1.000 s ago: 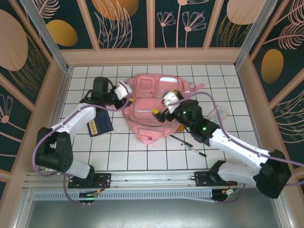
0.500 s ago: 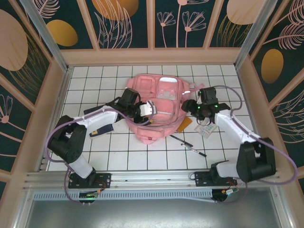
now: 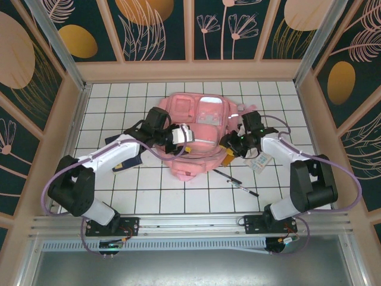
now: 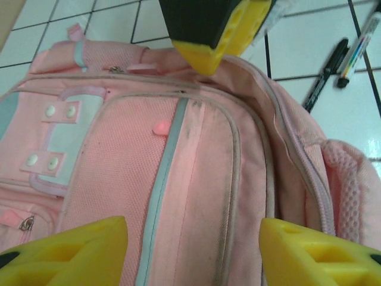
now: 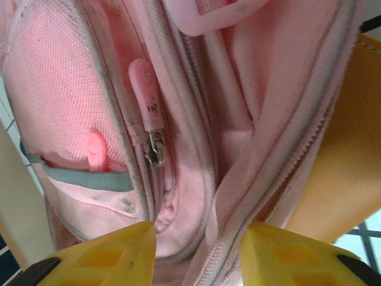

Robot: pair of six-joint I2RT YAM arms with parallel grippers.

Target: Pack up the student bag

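The student bag [image 3: 199, 128] is a large pink backpack lying flat in the middle of the tiled table. My left gripper [image 3: 186, 134] hovers over its front, open; in the left wrist view its yellow fingertips [image 4: 71, 250] stand wide apart above the front pocket [image 4: 178, 196] and touch nothing. My right gripper [image 3: 228, 145] is at the bag's right edge. In the right wrist view its fingers [image 5: 101, 250] are closing around a fold of the bag's zipper rim [image 5: 238, 202] just below a pink zipper pull [image 5: 144, 89].
An orange flat item [image 3: 230, 157] [image 5: 348, 179] sticks out from under the bag's right side. Two pens [image 3: 241, 182] lie in front of the bag. A small packet [image 3: 260, 162] lies beside the right arm, and a dark blue booklet [image 3: 126, 161] by the left arm.
My right gripper moved down onto the bag's right edge and its jaws closed in on the rim. My left gripper stayed over the bag's front and opened wider.
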